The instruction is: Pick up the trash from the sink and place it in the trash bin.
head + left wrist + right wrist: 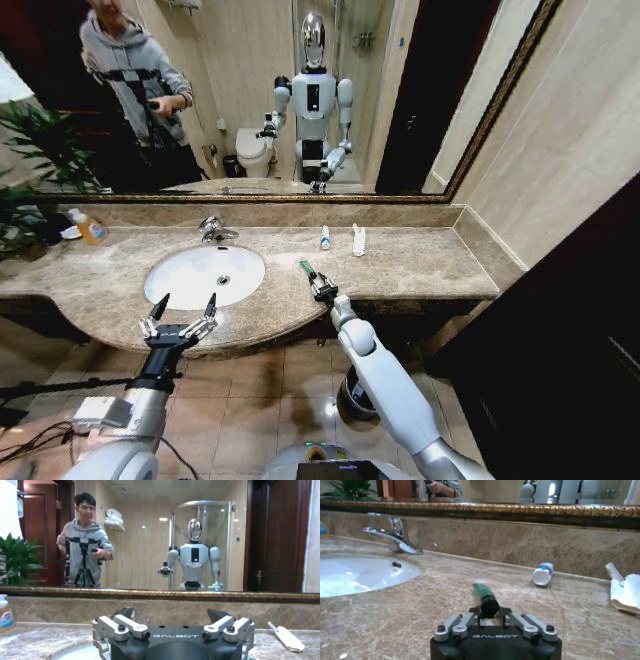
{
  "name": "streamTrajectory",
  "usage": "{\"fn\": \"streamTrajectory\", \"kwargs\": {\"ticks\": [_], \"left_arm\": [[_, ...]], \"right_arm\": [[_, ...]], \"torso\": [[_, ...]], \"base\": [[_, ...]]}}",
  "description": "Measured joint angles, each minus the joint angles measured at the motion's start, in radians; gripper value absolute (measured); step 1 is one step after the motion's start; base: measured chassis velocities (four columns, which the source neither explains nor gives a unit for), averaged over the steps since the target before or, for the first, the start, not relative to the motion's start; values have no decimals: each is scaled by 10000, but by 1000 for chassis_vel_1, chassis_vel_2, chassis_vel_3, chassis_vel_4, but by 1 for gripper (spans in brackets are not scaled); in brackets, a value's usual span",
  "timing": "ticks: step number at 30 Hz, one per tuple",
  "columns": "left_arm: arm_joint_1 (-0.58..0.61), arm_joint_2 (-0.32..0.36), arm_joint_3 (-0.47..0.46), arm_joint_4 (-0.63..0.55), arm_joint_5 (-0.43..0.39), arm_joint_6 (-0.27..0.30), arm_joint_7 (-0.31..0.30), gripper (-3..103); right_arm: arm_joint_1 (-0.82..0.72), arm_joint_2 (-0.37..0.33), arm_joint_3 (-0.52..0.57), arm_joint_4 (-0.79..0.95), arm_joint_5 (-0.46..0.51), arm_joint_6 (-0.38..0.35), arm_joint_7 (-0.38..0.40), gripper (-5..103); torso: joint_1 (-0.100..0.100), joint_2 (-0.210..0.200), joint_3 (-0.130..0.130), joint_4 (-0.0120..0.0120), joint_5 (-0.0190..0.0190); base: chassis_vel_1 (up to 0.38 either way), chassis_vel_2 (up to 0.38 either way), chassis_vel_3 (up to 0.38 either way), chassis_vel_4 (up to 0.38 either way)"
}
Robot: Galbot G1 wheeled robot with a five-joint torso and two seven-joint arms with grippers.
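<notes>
While clamped by the right tool (490, 612), the green tube (481, 591) points mirrorward.

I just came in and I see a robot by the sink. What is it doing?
The robot is tidying a bathroom counter. Its right gripper is pinching a little dark green tube over the marble countertop, beside the white sink. Its left gripper waits open at the sink's front edge. A small white tube and a white packet lie near the mirror. The trash bin stands on the floor below.
</notes>
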Motion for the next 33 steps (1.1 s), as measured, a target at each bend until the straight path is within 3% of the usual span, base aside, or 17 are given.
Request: {"fn": "streamTrajectory", "kwargs": {"ticks": [1,2,8,12,24,33], "left_arm": [[0,0,0,0,0,0,0,100],[0,0,0,0,0,0,0,100],[0,0,0,0,0,0,0,100],[0,0,0,0,0,0,0,100],[-1,0,0,0,0,0,0,100],[0,0,0,0,0,0,0,100]], "right_arm": [[0,0,0,0,0,0,0,25],[-41,-2,2,35,13,44,0,19],[-234,-78,56,211,63,161,-17,15],[-664,-313,266,878,163,215,-65,2],[-900,-388,346,1803,486,93,-106,-1],[348,284,-362,724,558,-62,47,25]], "torso": [[0,0,0,0,0],[0,0,0,0,0],[0,0,0,0,0],[0,0,0,0,1],[0,0,-1,-1,0],[0,0,0,0,-1]], "base": [[0,0,0,0],[0,0,0,0],[0,0,0,0],[0,0,0,0],[0,0,0,0],[0,0,0,0]]}}
